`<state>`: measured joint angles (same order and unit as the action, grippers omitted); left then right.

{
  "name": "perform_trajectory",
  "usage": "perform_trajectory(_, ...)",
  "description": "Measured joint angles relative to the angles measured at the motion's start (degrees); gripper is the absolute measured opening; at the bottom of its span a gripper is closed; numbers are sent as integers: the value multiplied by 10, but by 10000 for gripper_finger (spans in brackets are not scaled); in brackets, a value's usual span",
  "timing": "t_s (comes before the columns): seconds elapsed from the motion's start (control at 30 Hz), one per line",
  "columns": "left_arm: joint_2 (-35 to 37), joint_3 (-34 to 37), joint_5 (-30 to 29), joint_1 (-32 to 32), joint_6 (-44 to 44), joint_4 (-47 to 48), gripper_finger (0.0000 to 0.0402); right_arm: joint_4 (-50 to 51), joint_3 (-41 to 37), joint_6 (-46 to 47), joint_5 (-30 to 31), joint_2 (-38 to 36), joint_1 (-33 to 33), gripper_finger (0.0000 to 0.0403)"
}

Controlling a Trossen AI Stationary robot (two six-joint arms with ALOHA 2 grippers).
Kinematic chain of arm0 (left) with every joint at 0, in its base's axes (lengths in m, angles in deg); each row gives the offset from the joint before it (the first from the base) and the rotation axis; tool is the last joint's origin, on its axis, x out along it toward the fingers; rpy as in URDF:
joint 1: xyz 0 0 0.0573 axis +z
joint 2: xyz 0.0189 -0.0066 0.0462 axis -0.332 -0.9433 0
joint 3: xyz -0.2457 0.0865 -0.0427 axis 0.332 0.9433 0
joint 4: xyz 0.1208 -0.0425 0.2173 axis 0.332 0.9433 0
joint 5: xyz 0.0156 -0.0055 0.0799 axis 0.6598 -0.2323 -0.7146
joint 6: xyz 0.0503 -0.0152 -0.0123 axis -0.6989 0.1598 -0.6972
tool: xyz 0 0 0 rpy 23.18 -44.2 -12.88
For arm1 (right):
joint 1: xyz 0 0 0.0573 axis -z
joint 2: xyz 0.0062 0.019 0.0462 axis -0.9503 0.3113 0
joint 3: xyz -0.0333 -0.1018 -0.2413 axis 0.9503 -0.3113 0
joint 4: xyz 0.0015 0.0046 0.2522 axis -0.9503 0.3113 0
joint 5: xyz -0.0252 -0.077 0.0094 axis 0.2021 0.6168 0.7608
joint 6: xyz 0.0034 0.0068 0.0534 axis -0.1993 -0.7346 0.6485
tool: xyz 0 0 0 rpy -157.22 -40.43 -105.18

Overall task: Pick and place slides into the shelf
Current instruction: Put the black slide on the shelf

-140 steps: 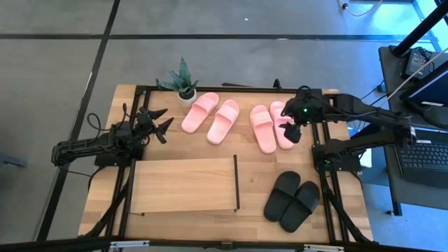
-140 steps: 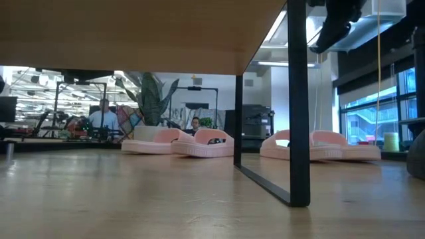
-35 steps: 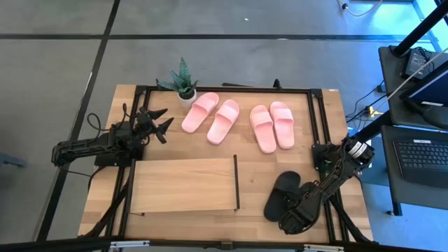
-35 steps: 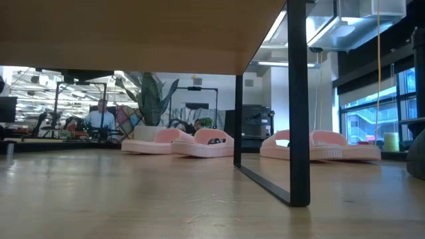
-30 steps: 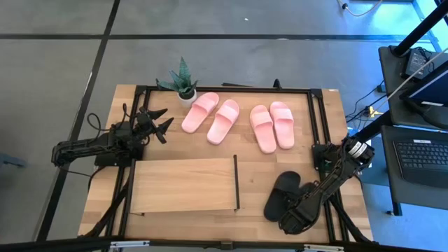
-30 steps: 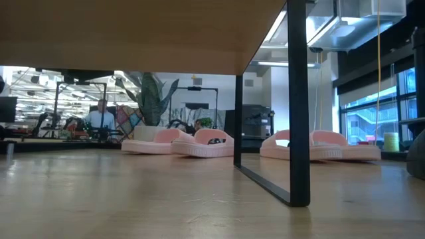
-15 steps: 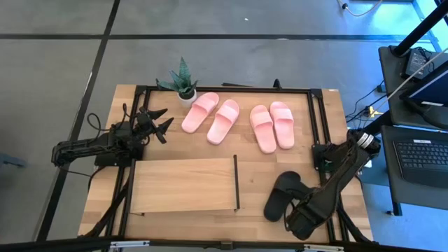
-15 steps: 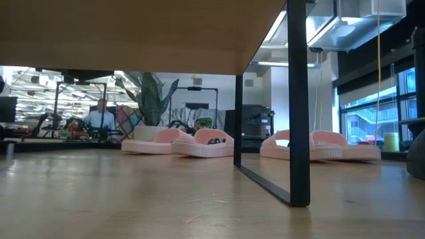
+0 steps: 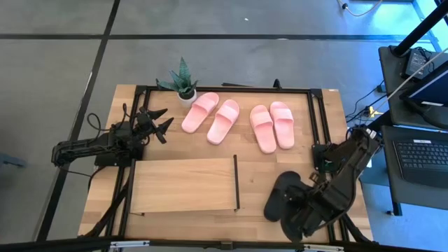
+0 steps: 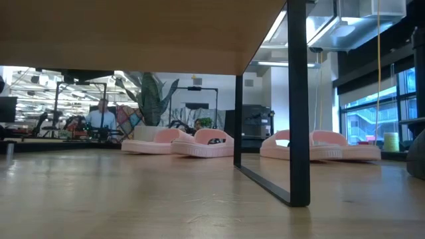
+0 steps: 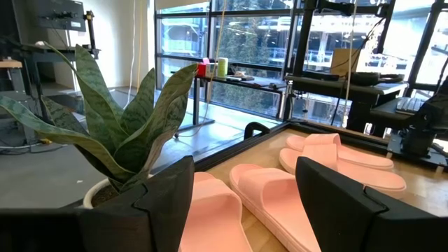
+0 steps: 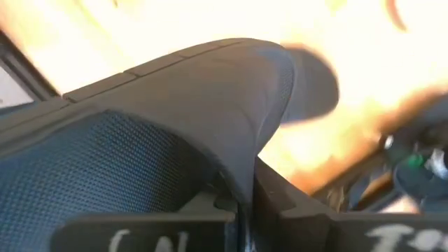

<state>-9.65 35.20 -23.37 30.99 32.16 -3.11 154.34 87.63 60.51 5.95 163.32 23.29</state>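
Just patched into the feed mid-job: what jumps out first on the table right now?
The right gripper at the table's near right corner, shut on a black slide by its strap; the other black slide lies beside it. Two pink pairs sit along the far edge next to a small potted plant, and the wooden shelf stands bare on top in the near middle. The left gripper waits open at the left side.
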Motion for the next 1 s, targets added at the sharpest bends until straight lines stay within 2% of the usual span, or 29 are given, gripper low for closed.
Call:
perform_trajectory(0.27, 0, 0, 0, 0, 0, 0, 242, 1, -2, -95, 71, 0, 46, 13)
perform_trajectory(0.5, 0, 0, 0, 0, 1, 0, 242, 1, -2, -194, 86, -2, 100, 13)
perform_trajectory(0.8, 0, 0, 0, 0, 0, 0, 242, 0, -2, -277, 193, -49, 163, 13)
perform_trajectory(1.0, 0, 0, 0, 0, 0, 0, 242, -73, -2, -413, 203, -51, 226, 13)
